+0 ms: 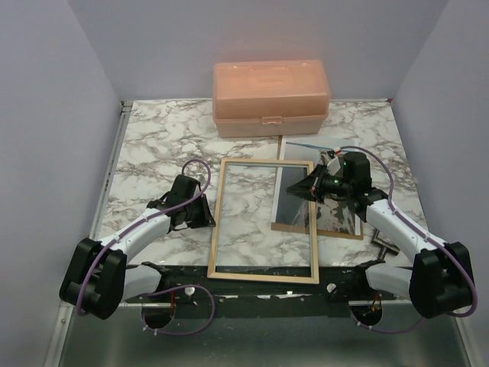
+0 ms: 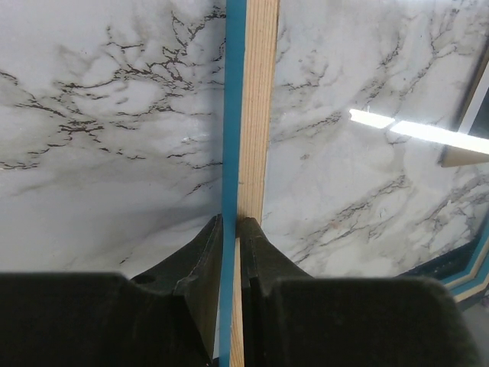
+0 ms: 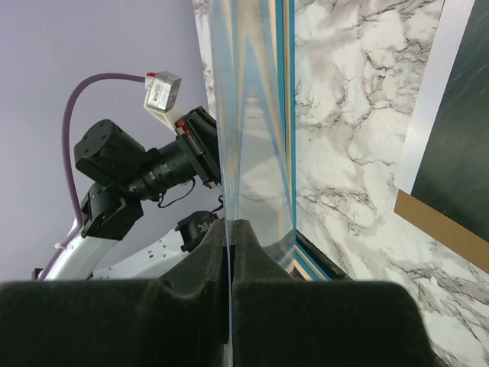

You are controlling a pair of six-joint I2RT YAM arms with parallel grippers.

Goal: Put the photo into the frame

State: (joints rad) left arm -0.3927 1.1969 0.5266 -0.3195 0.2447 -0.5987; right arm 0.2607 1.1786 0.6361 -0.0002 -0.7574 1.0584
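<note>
The frame lies flat mid-table, light wood side up. My left gripper is shut on its left rim; the left wrist view shows the fingers clamping the blue and wood rim. My right gripper is shut on the right edge of the clear pane, which stands tilted over the frame's right side. The right wrist view shows the thin pane between the fingers, with the frame's blue edge beside it. The photo lies picture side up on the brown backing board, partly under the frame's right side and the right arm. It also shows in the right wrist view.
A peach plastic box stands at the back centre. A small metal piece lies near the right arm's base. The brown board's corner shows under the photo. Grey walls close the table on three sides.
</note>
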